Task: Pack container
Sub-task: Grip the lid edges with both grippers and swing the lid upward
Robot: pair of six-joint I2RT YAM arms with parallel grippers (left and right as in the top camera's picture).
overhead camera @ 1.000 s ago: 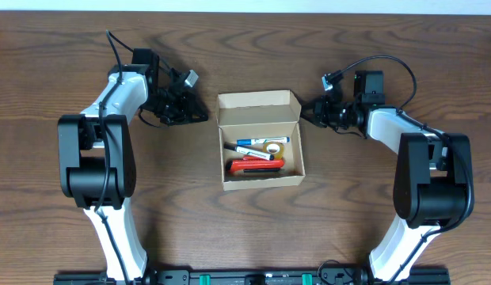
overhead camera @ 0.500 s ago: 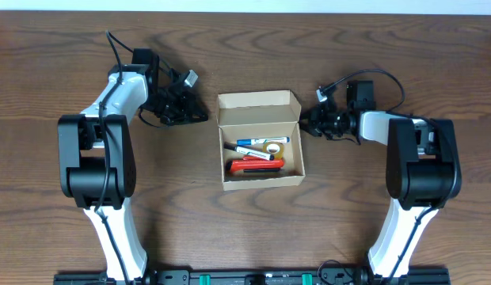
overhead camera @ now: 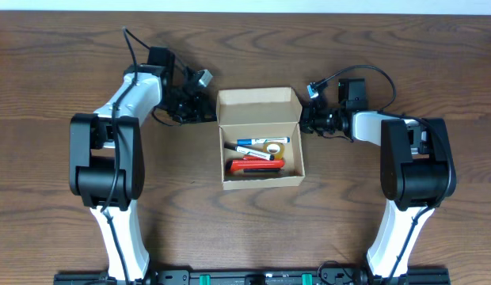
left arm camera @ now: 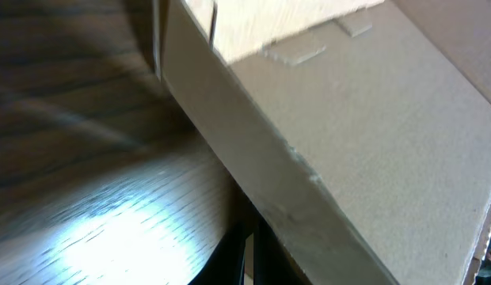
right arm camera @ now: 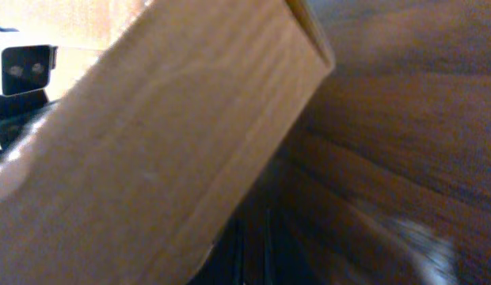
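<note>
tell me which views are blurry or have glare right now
Overhead: sharp and evenly lit, cardboard box contents readable. Left wrist: box wall too close, soft, with a bright glare patch on the table. Right wrist: box side out of focus, wood grain smeared.

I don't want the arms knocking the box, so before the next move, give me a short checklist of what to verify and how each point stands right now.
1. The container sits flat on the table with its top open: ok.
2. The flap lid is raised at the far edge, not folded over the contents: ok.
3. The pens lie within the walls: ok. Below the rim: cannot tell.
4. The left claw is beside the container's far left corner: ok.
5. The right claw is beside the far right corner: ok.
6. Either claw open, or touching the cardboard: cannot tell. Cardboard fills both wrist views.
</note>
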